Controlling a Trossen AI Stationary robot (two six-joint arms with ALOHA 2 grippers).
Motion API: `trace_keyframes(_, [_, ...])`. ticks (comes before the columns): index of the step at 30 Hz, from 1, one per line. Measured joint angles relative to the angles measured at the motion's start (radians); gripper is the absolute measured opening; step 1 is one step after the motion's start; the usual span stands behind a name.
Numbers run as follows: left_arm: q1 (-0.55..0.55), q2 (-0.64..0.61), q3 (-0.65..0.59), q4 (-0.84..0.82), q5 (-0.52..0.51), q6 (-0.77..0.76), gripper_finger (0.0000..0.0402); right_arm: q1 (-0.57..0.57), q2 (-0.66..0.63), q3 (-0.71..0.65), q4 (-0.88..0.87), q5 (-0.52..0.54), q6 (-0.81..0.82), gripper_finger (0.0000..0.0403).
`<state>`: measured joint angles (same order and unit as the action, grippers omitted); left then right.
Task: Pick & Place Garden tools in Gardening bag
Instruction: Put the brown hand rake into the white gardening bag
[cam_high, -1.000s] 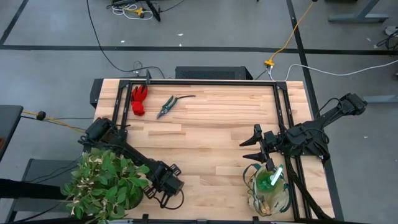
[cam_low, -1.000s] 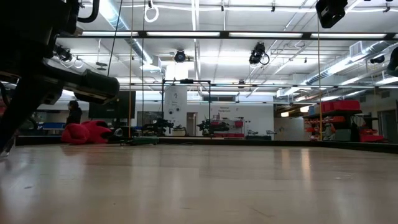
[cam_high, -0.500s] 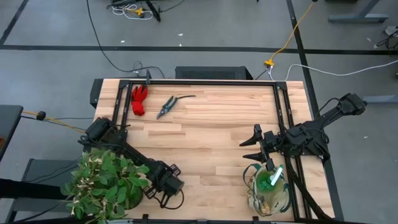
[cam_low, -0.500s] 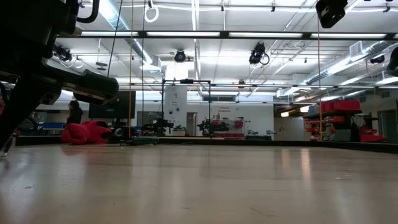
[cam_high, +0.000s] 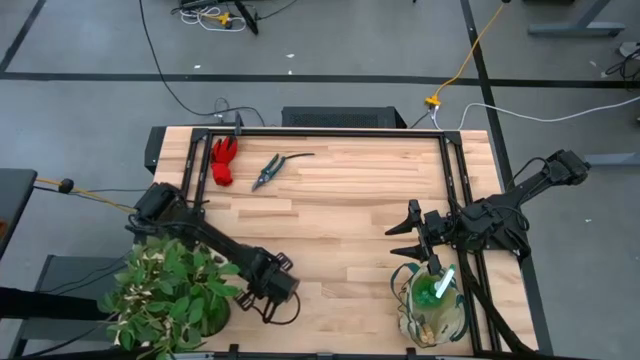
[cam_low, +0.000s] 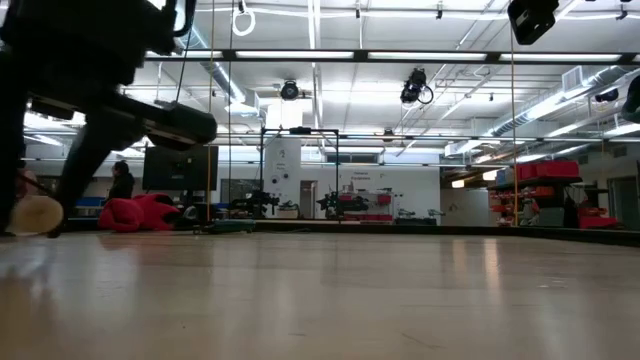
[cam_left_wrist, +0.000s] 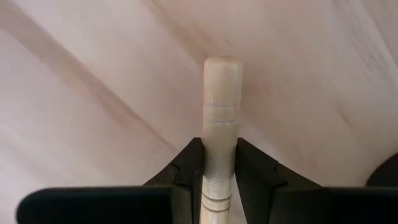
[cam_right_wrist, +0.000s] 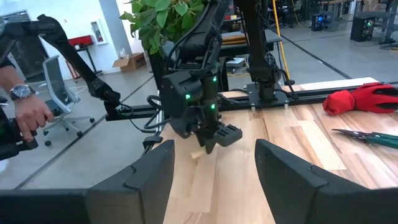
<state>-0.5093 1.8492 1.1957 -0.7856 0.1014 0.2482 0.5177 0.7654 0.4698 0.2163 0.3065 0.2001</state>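
My left gripper (cam_high: 272, 292) is near the table's near edge, beside the leafy potted plant (cam_high: 168, 296). It is shut on a tool with a light wooden handle (cam_left_wrist: 219, 124), and the tool's head is hidden. My right gripper (cam_high: 408, 230) is open and empty, just beyond the far side of the beige gardening bag (cam_high: 430, 312). The bag stands at the near right with a green-and-white item (cam_high: 441, 284) sticking out of it. Red gloves (cam_high: 223, 162) and dark pruning shears (cam_high: 276, 167) lie on the table at the far left. My left gripper pinches the wooden handle between its two fingers (cam_left_wrist: 186, 168), partway along its length. The handle lies about level across the fingers, and its rounded free end (cam_left_wrist: 222, 68) sticks out past them. The fingers point nearly straight down. I cannot tell whether the tool is clear of the table.
A black frame (cam_high: 330, 131) runs around the wooden table top. The middle of the table (cam_high: 340, 230) is bare wood. In the right wrist view a person's hand with a watch (cam_right_wrist: 28, 109) shows beyond the table.
My left gripper has gone up a little and toward the table's far edge with the wooden-handled tool. The handle's end now shows at the left of the low view.
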Motion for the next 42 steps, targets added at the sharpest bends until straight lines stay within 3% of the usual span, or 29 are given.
trace_keyframes(12, [0.102,0.000,0.010,-0.003,-0.048,0.064,0.0077,0.000,0.000,0.000,0.006,0.000,0.000,0.0224])
trace_keyframes(28, [0.295,0.000,0.191,-0.060,-0.106,0.161,0.0077,0.000,0.000,0.000,0.007,0.000,-0.035,0.0224])
trace_keyframes(35, [0.370,0.000,0.261,-0.089,-0.078,0.026,0.0077,0.000,0.000,0.000,0.007,0.000,-0.037,0.0224])
trace_keyframes(42, [0.419,0.000,0.300,-0.136,-0.060,0.009,0.0077,0.000,0.000,0.000,0.008,0.000,-0.062,0.0224])
